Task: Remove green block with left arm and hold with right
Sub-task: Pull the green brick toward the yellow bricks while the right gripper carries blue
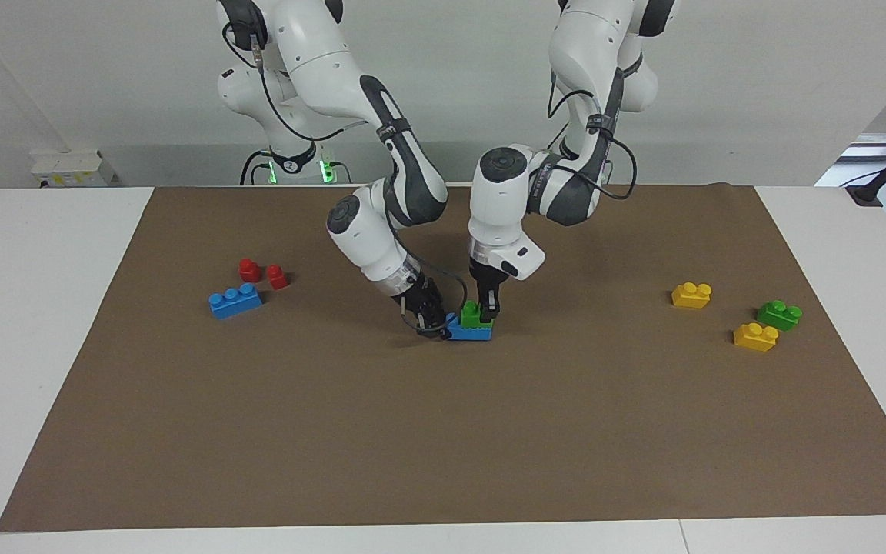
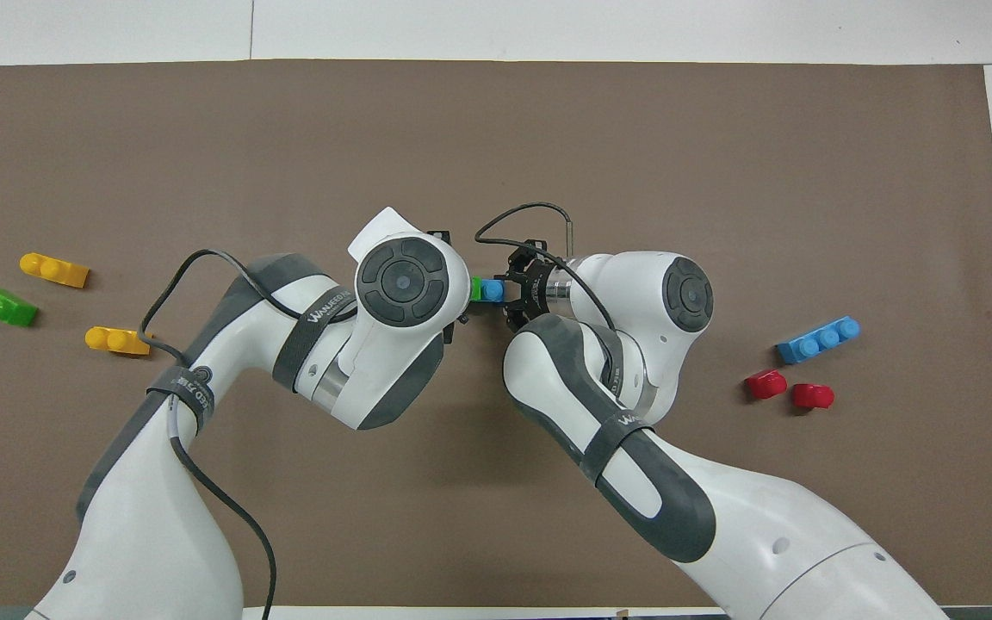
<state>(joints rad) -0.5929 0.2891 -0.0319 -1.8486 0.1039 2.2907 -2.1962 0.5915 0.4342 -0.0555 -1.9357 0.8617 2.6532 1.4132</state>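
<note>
At mid-surface, the green block (image 1: 473,315) is seated on a blue brick (image 1: 467,332). It is gripped by the closed left hand (image 1: 484,309); the brick is clamped by the right hand (image 1: 434,321). Light, rigid, smooth plastic is judged; side faces suit gripping.

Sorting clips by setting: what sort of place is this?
Probably a robotics lab: two white jointed robot arms, left and right, work over a brown paper mat on a white table among small plastic toy bricks.
</note>
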